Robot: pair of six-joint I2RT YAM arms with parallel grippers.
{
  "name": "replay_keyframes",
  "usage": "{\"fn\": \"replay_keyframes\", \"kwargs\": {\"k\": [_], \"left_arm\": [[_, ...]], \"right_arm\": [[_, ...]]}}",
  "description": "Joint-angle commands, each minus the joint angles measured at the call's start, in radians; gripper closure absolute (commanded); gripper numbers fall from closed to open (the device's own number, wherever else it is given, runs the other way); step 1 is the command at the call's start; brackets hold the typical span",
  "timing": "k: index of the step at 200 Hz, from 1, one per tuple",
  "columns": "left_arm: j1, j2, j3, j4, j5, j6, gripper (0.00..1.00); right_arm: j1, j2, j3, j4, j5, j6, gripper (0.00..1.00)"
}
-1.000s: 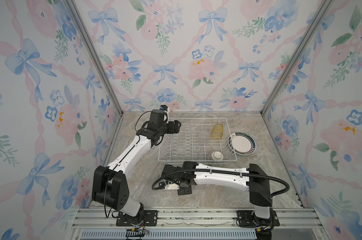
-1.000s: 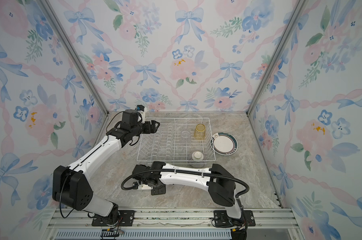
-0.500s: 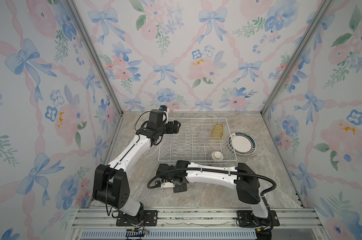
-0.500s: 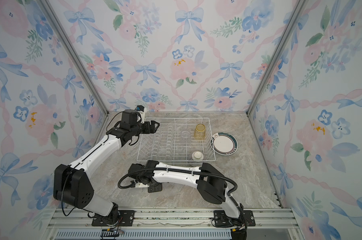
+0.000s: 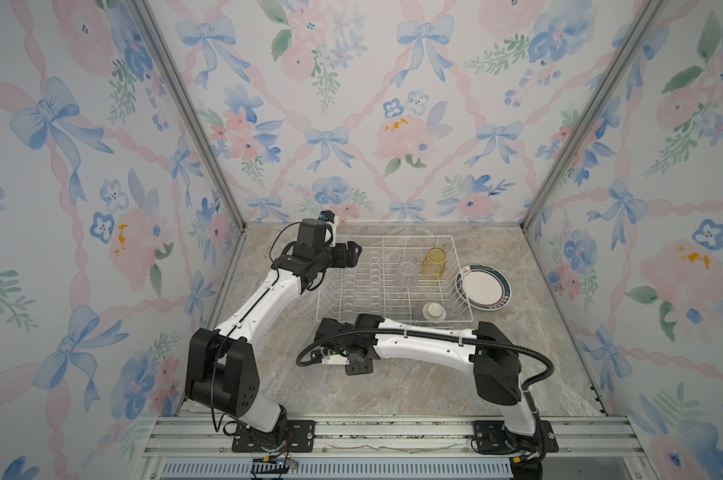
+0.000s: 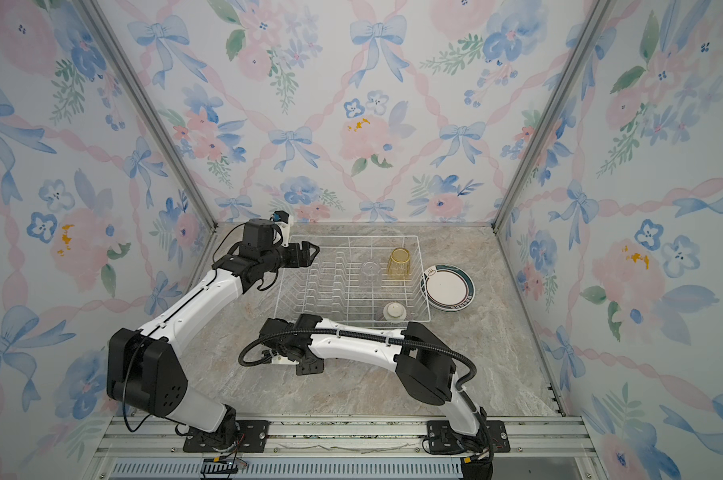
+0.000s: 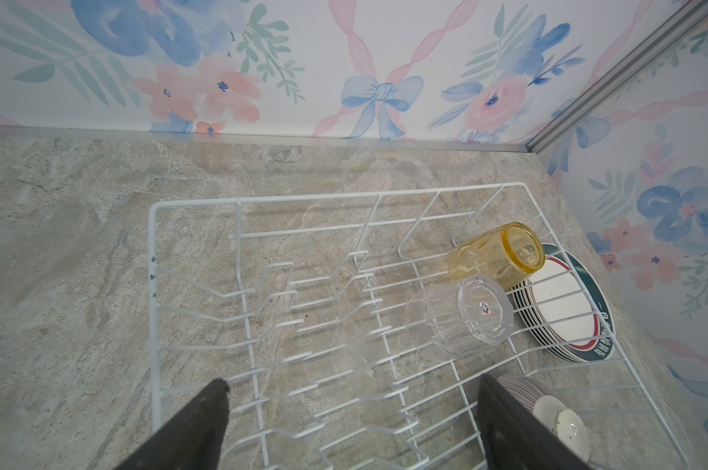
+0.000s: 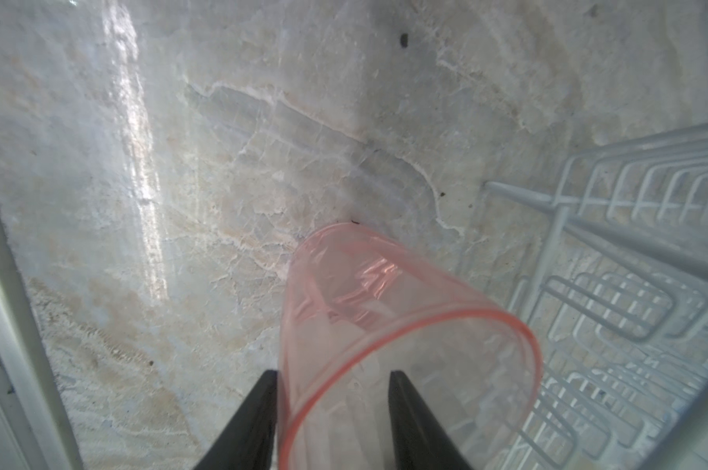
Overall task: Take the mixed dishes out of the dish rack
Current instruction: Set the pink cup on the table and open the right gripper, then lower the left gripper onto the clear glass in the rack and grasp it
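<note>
Right tool [image 8: 331, 372] parted astride pink tumbler [image 8: 385, 293] rim; tumbler upright, mouth up.

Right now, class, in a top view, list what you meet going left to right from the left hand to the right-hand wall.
left hand → clear tumbler → yellow tumbler → stack of plates. The bowl shares the yellow tumbler's span, so it is left out.

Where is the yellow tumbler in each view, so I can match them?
In a top view: yellow tumbler in the far right corner of the dish rack, plates to its right.
In a top view: yellow tumbler, same corner.
Left wrist: yellow tumbler beside the clear tumbler.
Right wrist: not in it.
Shared landmark: the white dish rack.
</note>
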Motion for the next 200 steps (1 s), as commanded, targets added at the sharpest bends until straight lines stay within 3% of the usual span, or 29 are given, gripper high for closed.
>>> {"fn": "replay_keyframes", "kwargs": {"k": [1,53,80,108,141,200], "left_arm": [[0.006,0.0,0.0,-0.008,0.009,0.016,0.09],[-0.072,0.014,0.031,-0.015,-0.033,0.033,0.1],[-0.176,0.106,0.154,-0.098,-0.11,0.091,0.09],[-0.27,0.267,0.339,-0.216,-0.16,0.142,0.06],[-0.326,0.424,0.507,-0.292,-0.137,0.169,0.02],[-0.363,0.583,0.655,-0.381,-0.172,0.188,0.02]], "right_arm": [[-0.024,-0.151,-0.03,0.089,-0.04,0.023,0.47],[-0.14,-0.532,-0.134,0.247,-0.275,0.166,0.29],[-0.325,-0.736,-0.258,0.357,-0.268,0.329,0.19],[-0.541,-0.904,-0.396,0.421,-0.267,0.448,0.17],[-0.686,-1.007,-0.479,0.42,-0.281,0.494,0.18],[-0.843,-1.089,-0.552,0.447,-0.353,0.507,0.18]]}}
